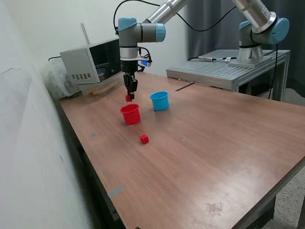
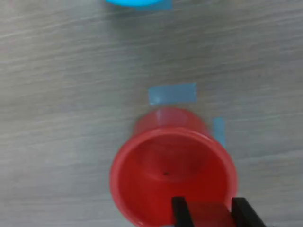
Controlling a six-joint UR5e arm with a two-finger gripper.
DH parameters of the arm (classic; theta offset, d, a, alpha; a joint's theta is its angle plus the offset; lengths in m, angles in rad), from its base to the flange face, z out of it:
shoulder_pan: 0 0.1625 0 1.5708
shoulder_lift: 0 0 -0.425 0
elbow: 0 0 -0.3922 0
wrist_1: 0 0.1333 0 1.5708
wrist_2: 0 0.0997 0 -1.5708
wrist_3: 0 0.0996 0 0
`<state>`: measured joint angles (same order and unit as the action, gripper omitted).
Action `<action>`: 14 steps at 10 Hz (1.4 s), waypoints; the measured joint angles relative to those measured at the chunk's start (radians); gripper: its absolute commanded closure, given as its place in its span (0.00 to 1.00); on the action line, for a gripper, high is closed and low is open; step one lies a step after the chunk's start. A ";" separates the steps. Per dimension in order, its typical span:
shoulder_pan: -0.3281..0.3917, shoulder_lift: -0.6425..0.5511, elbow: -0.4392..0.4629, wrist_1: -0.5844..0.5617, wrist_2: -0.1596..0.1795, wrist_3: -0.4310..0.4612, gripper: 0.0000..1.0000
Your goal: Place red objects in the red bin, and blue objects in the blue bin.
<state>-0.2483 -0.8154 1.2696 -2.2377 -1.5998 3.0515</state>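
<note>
My gripper point(image 1: 129, 98) hangs just above the red bin point(image 1: 130, 114), shut on a small red cube point(image 1: 128, 98). The wrist view looks down into the red bin point(image 2: 173, 170), which holds nothing, with the cube point(image 2: 208, 213) pinched between the two black fingers point(image 2: 179, 211) over its rim. A second red cube point(image 1: 144, 139) lies on the table in front of the red bin. The light blue bin point(image 1: 160, 100) stands upright just to the exterior view's right of the red one; only its rim point(image 2: 135, 3) shows in the wrist view. No blue objects are in view.
Wooden table point(image 1: 200, 152) with pale blue tape marks point(image 2: 173, 93) beside the red bin. A grey box-shaped appliance point(image 1: 90, 62) sits at the far corner, and a metal platform point(image 1: 224, 71) carrying my arm's base stands behind the table. A wall runs along the exterior view's left.
</note>
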 measured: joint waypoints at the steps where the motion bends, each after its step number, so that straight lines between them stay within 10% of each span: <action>1: -0.004 0.002 0.003 0.000 0.000 0.000 0.00; 8: 0.014 -0.074 0.064 0.006 0.006 -0.036 0.00; 14: 0.208 -0.385 0.158 0.193 0.008 -0.041 0.00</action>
<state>-0.0405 -1.2009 1.4273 -2.0450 -1.5923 3.0105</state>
